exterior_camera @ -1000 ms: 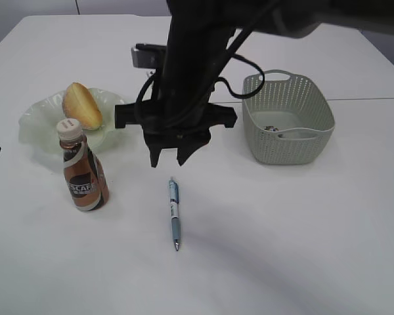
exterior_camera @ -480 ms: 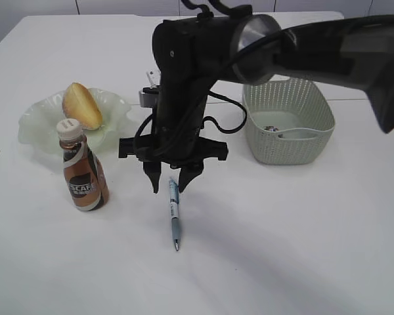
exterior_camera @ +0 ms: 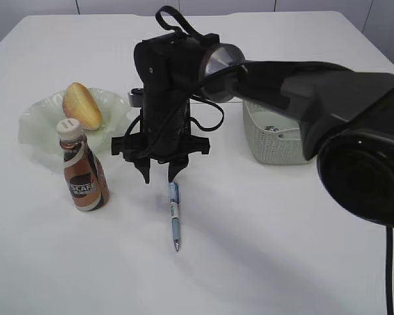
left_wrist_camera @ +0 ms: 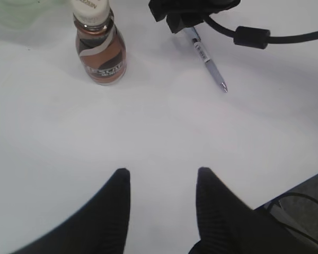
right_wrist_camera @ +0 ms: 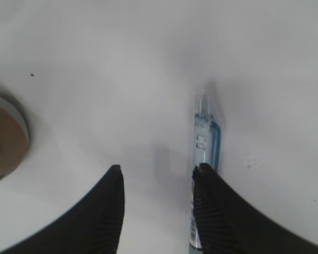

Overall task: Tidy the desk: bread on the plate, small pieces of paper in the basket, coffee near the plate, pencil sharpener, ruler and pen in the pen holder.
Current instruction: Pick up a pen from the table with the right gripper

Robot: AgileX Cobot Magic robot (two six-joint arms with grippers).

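right gripper [exterior_camera: 159, 176] of mine hangs fingers-down just above the large plain white desk [exterior_camera: 282, 249], jaws parted and holding nothing. right below its fingertips lies the blue-and-clear plastic click pen [exterior_camera: 175, 214], top end near my right finger, tip pointing away toward the camera side in the exterior view. in the right wrist view the pen [right_wrist_camera: 204, 153] sits beside my right finger [right_wrist_camera: 209, 211], partly behind it, not between the jaws; can't tell if it touches.

left of this gripper stands the brown plastic coffee bottle with swirled label and cream cap [exterior_camera: 82, 170], upright, near but apart. behind the bottle, further left, is the translucent pale green glass plate with wavy rim [exterior_camera: 39, 118], and the oblong golden-brown bread bun [exterior_camera: 81, 105] rests on it. to the gripper's right, past my arm, is the pale grey-green woven-look plastic basket [exterior_camera: 269, 147], partly hidden by the arm; something small lies inside, too unclear to name.

left gripper [left_wrist_camera: 161, 182] hovers over bare desk, jaws apart and empty. ahead of it are the coffee bottle [left_wrist_camera: 100, 47] and the pen [left_wrist_camera: 209, 63], both well clear.
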